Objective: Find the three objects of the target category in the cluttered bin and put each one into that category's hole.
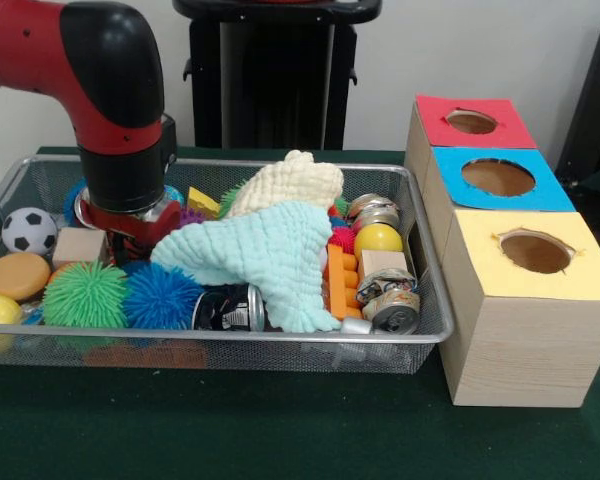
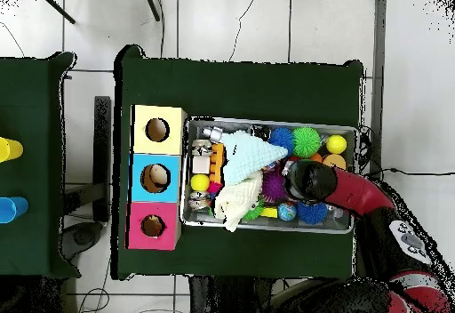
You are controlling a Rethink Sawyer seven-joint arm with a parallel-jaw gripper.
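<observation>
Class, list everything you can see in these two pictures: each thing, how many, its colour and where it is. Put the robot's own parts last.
Bin: one, wire mesh, on the green table.
Boxes: three, wooden, in a row beside the bin; tops red, blue and yellow, one hole each.
Cloths: two, pale blue and cream, heaped mid-bin.
Spiky balls: at least two, green and blue, at the bin's front.
Soccer ball: one, black and white, at the bin's end away from the boxes.
Cans: several, crushed, mostly at the box end.
Brick: one, orange, beside the blue cloth.
Wood blocks: two.
Yellow balls: at least two, one near the cans, one at the front corner away from the boxes.
Arm: one, red and black, reaching down into the bin; its gripper's fingertips are hidden.
</observation>
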